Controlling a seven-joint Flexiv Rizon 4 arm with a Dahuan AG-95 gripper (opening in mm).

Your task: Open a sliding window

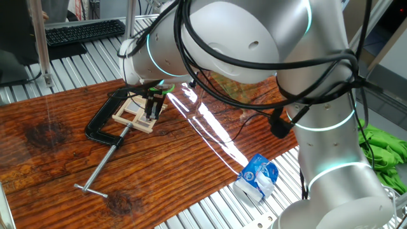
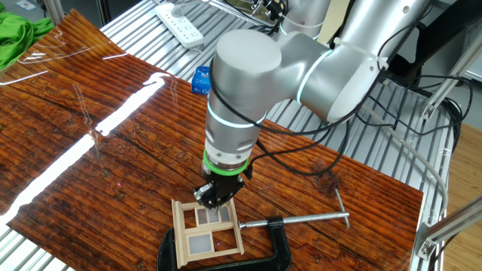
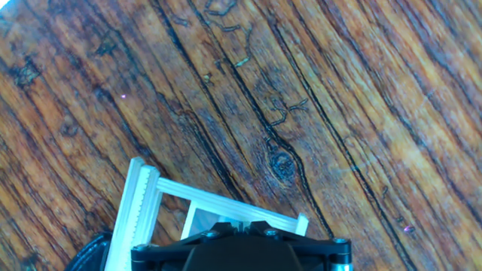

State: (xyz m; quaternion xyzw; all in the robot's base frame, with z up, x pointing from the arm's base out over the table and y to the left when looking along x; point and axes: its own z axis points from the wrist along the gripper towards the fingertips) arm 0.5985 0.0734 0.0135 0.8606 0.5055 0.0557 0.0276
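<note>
The sliding window is a small pale wooden frame with cross bars, lying flat on the brown wooden tabletop and held by a black C-clamp. It also shows in the other fixed view and in the hand view. My gripper points straight down onto the window's right half. Its fingers stand close together in the hand view. The fingertips themselves are hidden by the hand.
The clamp's long screw and T-handle stretch toward the table's front. A blue and white packet lies at the table edge. Green cloth lies off the table to the right. A keyboard lies behind, and a power strip is nearby.
</note>
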